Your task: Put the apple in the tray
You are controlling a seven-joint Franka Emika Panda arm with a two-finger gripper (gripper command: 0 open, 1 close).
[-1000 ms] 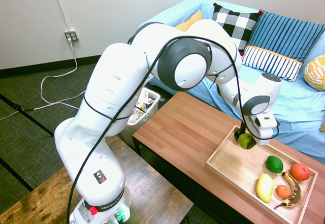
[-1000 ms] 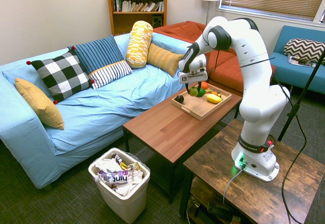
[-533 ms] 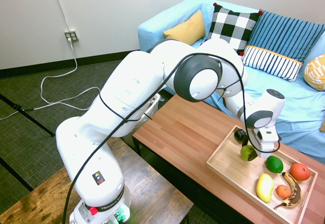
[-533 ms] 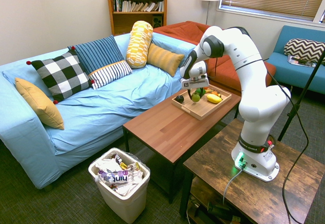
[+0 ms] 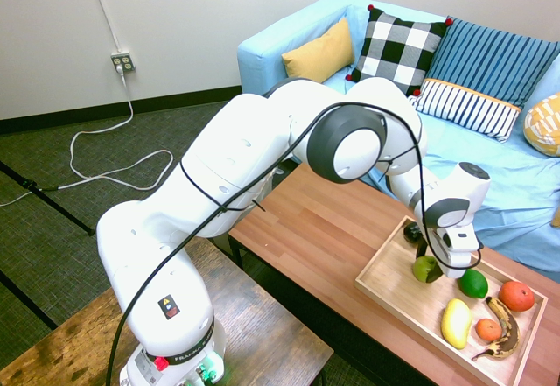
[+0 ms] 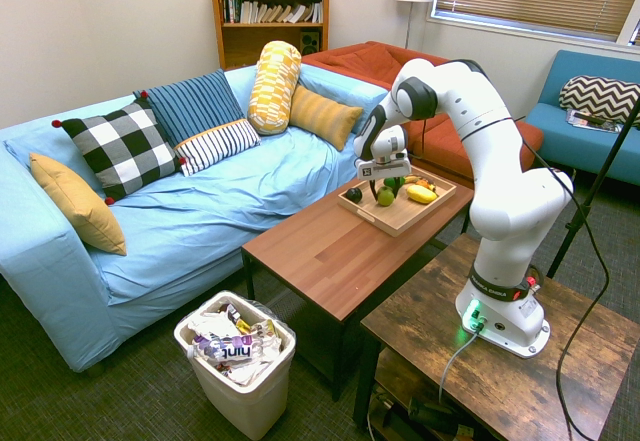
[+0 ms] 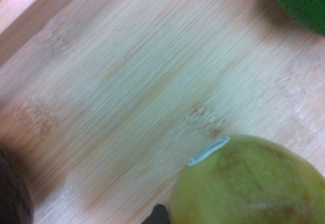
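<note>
So from the first exterior view, my gripper was down over the near end of the tray, and the apple sat right between my fingers, low on the tray floor or just about touching it. The fingers looked closed around it, one dark fingertip showing at its upper edge. Just beside it was the dark green fruit, and the small black object sat in the tray's corner behind my hand. A yellow fruit, two orange ones and a spotty banana filled the far end.

Second exterior view: same deal from the other side. My gripper hung over the tray on the coffee table, with the apple tucked between the fingers, near the sofa-side rim.

Wrist view: the apple bulged up close against the pale wood of the tray, the green fruit in one corner and something dark in another.
</note>
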